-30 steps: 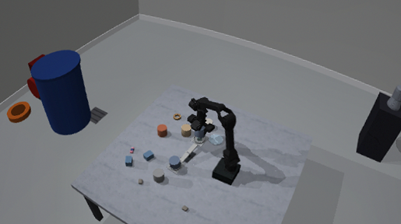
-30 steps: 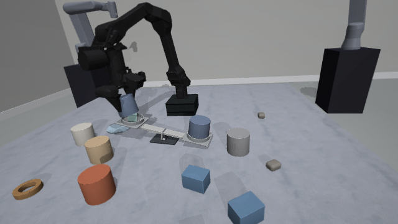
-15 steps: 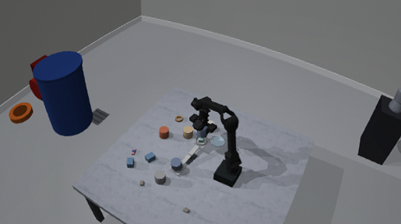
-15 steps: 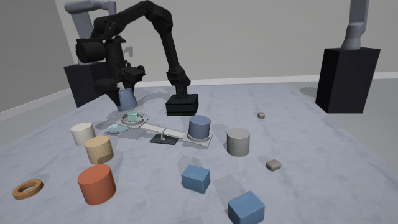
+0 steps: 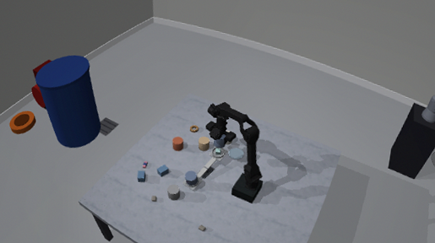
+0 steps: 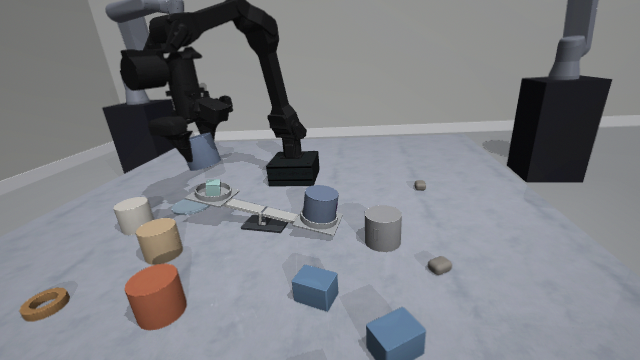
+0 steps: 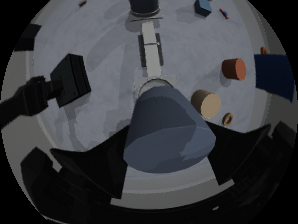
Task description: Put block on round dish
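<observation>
My gripper (image 5: 224,138) (image 6: 202,146) (image 7: 164,125) is shut on one blue-grey cup (image 6: 203,159) (image 7: 167,120), raised and slightly tilted above and beyond the balance's far end. The small mint-green block (image 5: 218,151) (image 6: 213,189) sits uncovered inside the ring on that end. The other blue-grey cup (image 5: 191,177) (image 6: 321,205) (image 7: 144,6) stands on the opposite end of the balance (image 5: 206,168) (image 6: 245,206) (image 7: 151,60), which is tilted down there. The pale blue round dish (image 5: 237,154) (image 6: 186,207) lies beside the block's end; I cannot make it out in the wrist view.
A white cylinder (image 6: 133,216), tan cylinder (image 5: 203,143) (image 6: 160,241) (image 7: 206,104) and orange-red cylinder (image 5: 178,144) (image 6: 156,297) (image 7: 234,69) stand on one side. A grey cylinder (image 5: 173,192) (image 6: 383,229) stands near the other cup. Two blue blocks (image 6: 315,287) (image 6: 396,335) and an orange ring (image 6: 30,311) lie farther out.
</observation>
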Available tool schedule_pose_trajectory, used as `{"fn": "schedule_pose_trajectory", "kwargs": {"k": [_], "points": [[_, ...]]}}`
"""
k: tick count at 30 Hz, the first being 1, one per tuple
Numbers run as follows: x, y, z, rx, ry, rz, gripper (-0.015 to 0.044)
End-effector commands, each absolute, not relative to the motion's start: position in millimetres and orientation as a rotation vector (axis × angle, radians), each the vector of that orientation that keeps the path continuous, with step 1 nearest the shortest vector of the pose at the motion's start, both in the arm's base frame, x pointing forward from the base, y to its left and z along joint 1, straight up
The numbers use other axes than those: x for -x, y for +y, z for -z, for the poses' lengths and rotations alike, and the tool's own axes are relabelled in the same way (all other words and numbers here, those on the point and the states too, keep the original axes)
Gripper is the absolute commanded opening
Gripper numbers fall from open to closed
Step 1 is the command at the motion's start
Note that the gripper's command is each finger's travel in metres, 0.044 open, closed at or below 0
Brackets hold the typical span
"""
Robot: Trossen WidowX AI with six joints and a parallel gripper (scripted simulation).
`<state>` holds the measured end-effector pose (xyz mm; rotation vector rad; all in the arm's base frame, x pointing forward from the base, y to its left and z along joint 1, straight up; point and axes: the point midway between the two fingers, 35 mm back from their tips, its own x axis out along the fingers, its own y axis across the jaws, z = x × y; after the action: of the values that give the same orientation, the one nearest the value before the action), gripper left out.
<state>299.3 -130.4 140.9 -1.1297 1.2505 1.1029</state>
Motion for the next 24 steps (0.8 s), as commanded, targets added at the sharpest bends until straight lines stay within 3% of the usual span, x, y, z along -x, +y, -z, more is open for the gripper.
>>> {"fn": "schedule_pose_trajectory", "kwargs": {"k": [1,24], "points": [[-298.8,-131.0,-148.4,1.141,1.249,-1.099,0.0000],[-297.9,-129.8,-147.2,1.130,1.251,-1.103,0.0000]]}}
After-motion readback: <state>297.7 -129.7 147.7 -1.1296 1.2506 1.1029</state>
